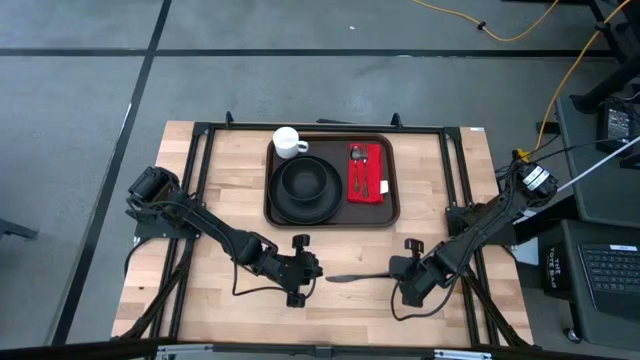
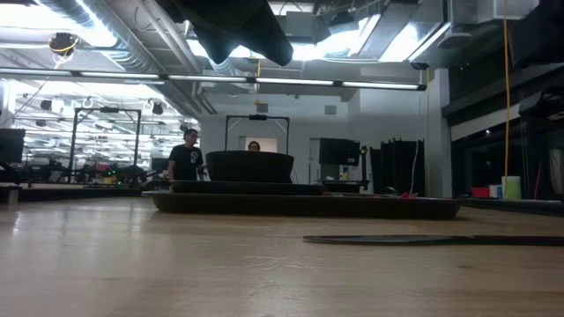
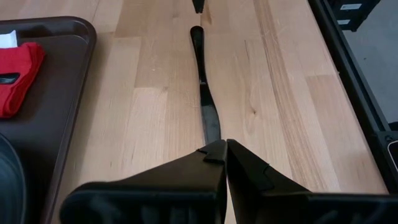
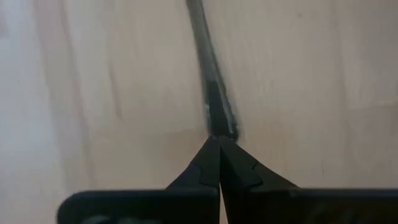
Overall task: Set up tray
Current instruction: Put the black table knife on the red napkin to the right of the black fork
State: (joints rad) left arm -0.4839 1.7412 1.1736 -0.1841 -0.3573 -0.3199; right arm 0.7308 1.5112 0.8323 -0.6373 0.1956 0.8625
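The tray (image 1: pixel 331 215), seen from above, lies in the upper centre of the frame on the wooden table (image 1: pixel 220 300) and is already largely laid: a black plate (image 1: pixel 290 205) carrying a black bowl (image 1: pixel 305 181), a white mug (image 1: pixel 288 141) at the tray's upper left corner, and a red napkin (image 1: pixel 367 172) bearing dark cutlery on its right side. One item stays outside it: a dark knife (image 1: pixel 357 276) lying flat on the table in the lower centre of the frame, well apart from the tray. The left gripper (image 1: pixel 312 268) and right gripper (image 1: pixel 396 268) sit at the knife's two ends, each with its fingers pressed together; neither wrist view shows the knife clamped, only lying just ahead of the fingertips. By this reading, placing the knife on the tray is what remains.
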